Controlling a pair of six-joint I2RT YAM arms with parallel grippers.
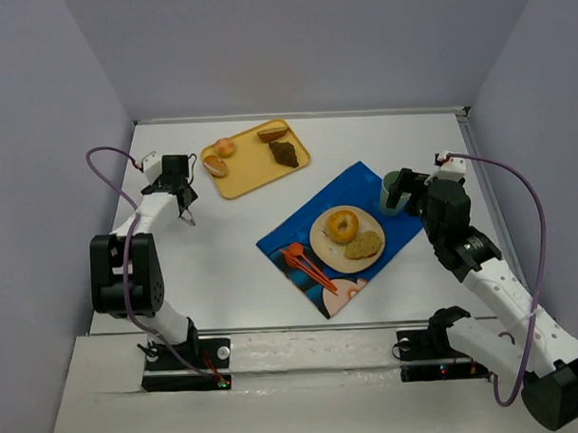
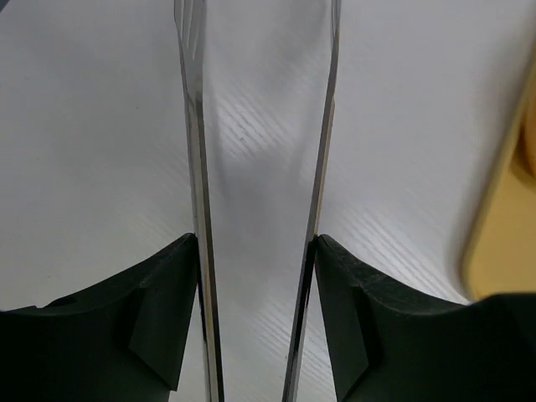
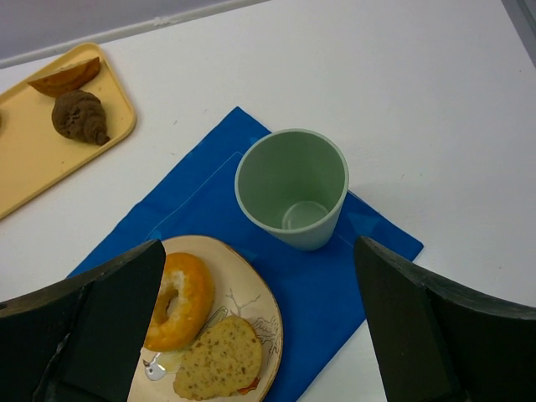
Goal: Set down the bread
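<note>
A seeded bread slice (image 1: 363,244) lies on a cream plate (image 1: 317,242) beside a bagel (image 1: 342,224), on a blue mat (image 1: 294,233). The right wrist view shows the slice (image 3: 222,358), the bagel (image 3: 180,300) and the plate (image 3: 270,311). A yellow tray (image 1: 254,170) at the back holds more breads: a round bun (image 1: 226,146), a golden piece (image 1: 214,165), a brown wedge (image 1: 272,133) and a dark pastry (image 1: 284,154). My left gripper (image 1: 186,212) (image 2: 255,243) is open over bare table left of the tray, with thin metal blades on its fingers. My right gripper (image 1: 407,189) (image 3: 260,251) is open and empty above the mat.
A green cup (image 1: 393,196) (image 3: 293,188) stands upright on the mat's back right corner, just under my right gripper. An orange utensil (image 1: 305,263) lies on the mat left of the plate. The tray's edge (image 2: 502,209) shows at the right of the left wrist view.
</note>
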